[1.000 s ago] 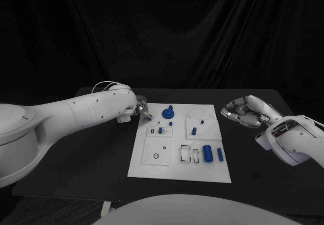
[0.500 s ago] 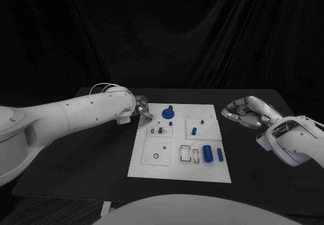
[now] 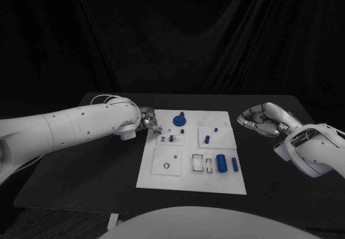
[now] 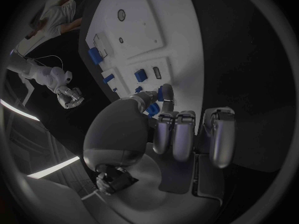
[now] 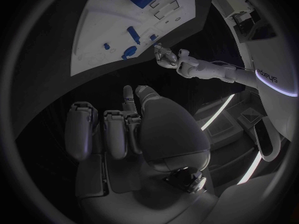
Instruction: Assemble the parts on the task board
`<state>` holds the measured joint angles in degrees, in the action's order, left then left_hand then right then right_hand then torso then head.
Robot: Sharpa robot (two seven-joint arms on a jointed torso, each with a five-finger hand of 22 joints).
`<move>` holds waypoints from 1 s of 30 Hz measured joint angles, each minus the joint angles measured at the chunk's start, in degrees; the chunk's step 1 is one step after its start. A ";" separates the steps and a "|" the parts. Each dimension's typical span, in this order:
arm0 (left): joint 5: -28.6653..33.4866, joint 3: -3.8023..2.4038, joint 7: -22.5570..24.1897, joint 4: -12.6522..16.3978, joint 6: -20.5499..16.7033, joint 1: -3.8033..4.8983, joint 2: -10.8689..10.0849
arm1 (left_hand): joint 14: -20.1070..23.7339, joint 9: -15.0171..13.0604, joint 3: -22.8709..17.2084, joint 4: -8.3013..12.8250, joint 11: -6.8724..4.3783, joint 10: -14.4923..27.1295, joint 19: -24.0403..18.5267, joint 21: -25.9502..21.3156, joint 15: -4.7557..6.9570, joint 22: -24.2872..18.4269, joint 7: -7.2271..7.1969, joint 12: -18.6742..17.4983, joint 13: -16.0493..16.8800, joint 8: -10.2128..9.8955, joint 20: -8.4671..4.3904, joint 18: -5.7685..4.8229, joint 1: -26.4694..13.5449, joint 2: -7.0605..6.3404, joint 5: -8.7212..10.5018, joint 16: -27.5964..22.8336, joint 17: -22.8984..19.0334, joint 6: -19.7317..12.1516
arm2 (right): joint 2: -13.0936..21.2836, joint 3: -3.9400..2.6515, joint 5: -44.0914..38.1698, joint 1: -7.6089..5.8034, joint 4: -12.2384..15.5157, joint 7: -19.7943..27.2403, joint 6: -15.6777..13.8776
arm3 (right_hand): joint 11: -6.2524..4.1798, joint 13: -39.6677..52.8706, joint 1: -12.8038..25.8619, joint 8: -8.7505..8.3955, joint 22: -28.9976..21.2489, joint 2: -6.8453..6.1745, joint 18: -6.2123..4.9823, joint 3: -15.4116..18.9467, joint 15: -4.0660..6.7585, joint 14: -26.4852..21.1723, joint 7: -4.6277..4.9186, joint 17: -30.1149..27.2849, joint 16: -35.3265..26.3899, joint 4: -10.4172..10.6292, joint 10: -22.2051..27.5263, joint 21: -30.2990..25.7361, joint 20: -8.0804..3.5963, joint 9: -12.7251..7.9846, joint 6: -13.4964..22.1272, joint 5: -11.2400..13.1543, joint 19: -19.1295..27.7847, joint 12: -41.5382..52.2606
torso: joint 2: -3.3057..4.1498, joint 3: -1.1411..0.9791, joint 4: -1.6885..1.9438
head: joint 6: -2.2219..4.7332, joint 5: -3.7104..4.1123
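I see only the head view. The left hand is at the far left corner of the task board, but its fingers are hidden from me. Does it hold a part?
Observer: Yes. In the left wrist view the left hand pinches a small blue part between the thumb and a finger, close to the edge of the task board.
Operator: And the right hand, is anything inside it?
Observer: No. The right wrist view shows the right hand with its fingers curled in and nothing in them.

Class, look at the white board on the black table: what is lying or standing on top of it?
On the white board: small blue pieces, including a blue cylinder. The left robot hand covers the far left corner.
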<state>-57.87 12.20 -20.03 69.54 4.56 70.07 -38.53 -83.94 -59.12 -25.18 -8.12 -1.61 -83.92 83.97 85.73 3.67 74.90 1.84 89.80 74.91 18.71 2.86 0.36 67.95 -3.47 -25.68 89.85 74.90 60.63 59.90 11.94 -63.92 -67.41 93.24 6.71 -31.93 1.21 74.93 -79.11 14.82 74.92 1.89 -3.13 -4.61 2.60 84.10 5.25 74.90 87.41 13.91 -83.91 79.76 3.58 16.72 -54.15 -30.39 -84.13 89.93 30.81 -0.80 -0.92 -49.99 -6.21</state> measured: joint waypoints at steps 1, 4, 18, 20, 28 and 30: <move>0.24 0.00 -0.41 0.61 -0.10 0.00 -0.31 | 0.00 0.00 0.00 0.00 0.00 0.00 0.00 0.00 0.00 0.00 -0.01 0.00 0.00 -0.01 0.00 0.00 0.00 0.00 0.00 0.00 0.00 0.01 | 0.00 0.00 0.00 0.00 0.01 -0.02 0.00 | 0.00 0.00 0.00 0.00 0.00 0.00 0.00 0.00 0.00 0.00 0.00 0.00 0.00 0.00 0.00 0.00 0.00 0.00 0.00 -0.20 0.00 0.00 | 0.00 0.00 0.00 | 0.00 -0.02; 0.94 0.00 -1.74 2.45 -0.39 0.01 -1.17 | 0.00 0.01 0.00 0.00 0.00 0.00 0.00 0.00 0.00 0.00 -0.09 0.00 0.00 -0.02 0.00 0.00 0.00 0.00 0.00 0.00 0.00 0.12 | 0.00 0.00 0.00 0.01 0.05 -0.09 0.00 | 0.00 0.00 0.00 0.00 0.00 0.00 0.01 0.00 0.00 0.00 0.00 0.00 0.00 0.00 0.00 0.00 0.00 0.00 0.00 -0.21 0.00 0.00 | -0.01 0.00 0.01 | 0.00 -0.03; 2.32 0.01 -5.09 5.02 -0.53 0.01 -1.57 | 0.00 0.33 -0.45 0.14 0.00 0.00 0.00 -0.34 0.00 0.00 0.03 0.00 0.00 -0.33 0.00 0.00 -0.01 0.00 0.20 0.00 0.00 0.40 | 0.05 0.00 0.00 0.06 0.12 -0.27 -0.01 | 0.00 -0.01 -0.29 0.00 -0.01 -0.30 0.00 -0.16 0.00 0.00 0.00 0.00 0.00 -0.16 0.00 0.00 0.00 0.01 0.00 -0.69 0.00 0.00 | -0.03 -0.01 -0.01 | 0.00 0.04; 2.39 0.01 -5.27 4.94 -0.55 0.01 -1.28 | 0.00 0.40 -0.94 0.62 0.00 0.00 0.00 -0.34 0.00 0.00 0.05 0.00 0.00 -0.33 0.00 0.00 -0.31 -0.30 0.22 0.00 0.00 0.42 | 0.06 0.00 0.00 0.06 0.13 -0.28 -0.01 | 0.00 -0.01 -0.29 0.00 -0.01 -0.30 0.00 -0.16 0.00 0.00 0.00 0.00 0.00 -0.16 0.00 0.00 0.00 0.01 0.00 -0.85 0.00 0.00 | -0.02 -0.01 -0.02 | 0.00 0.03; 2.55 0.02 -5.45 4.76 -0.69 0.00 -0.64 | 0.00 0.64 -1.11 0.48 0.00 0.00 0.00 -0.57 0.00 0.04 0.14 0.00 0.00 -0.64 0.00 0.00 -0.63 0.01 0.22 0.00 0.00 0.49 | 0.11 0.00 0.01 0.08 0.15 -0.31 -0.01 | 0.00 -0.01 -0.29 0.00 -0.01 -0.30 0.00 -0.16 0.00 0.00 0.00 0.00 0.00 -0.16 0.00 0.01 0.00 0.01 0.00 -0.85 0.00 0.00 | 0.03 0.00 -0.02 | 0.00 0.04; 2.58 0.02 -5.45 4.65 -0.73 -0.01 -0.48 | 0.00 0.64 -1.11 0.48 0.00 0.00 0.00 -0.57 0.00 0.05 0.14 0.00 0.00 -0.65 0.00 0.00 -0.63 0.01 0.44 0.00 0.00 0.49 | 0.11 0.00 0.01 0.08 0.15 -0.31 -0.02 | 0.00 -0.01 -0.29 0.00 -0.01 -0.30 0.00 -0.16 0.00 0.00 0.00 0.00 0.00 -0.16 0.00 0.00 0.00 0.01 0.00 -0.85 0.00 0.00 | 0.03 0.00 -0.02 | 0.00 0.04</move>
<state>-55.30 12.22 -25.48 74.19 3.83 70.06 -39.01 -83.94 -58.48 -26.29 -7.64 -1.61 -83.92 83.97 85.16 3.67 74.95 1.98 89.80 74.90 18.07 2.86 0.36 67.33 -3.46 -25.24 89.85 74.90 61.12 60.01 11.94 -63.92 -67.33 93.39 6.40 -31.95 1.21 74.92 -79.40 14.82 74.90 1.59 -3.13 -4.76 2.60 84.10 5.25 74.90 87.41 13.75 -83.90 79.76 3.58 16.73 -54.14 -31.24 -84.13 89.93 30.83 -0.80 -0.94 -49.99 -6.16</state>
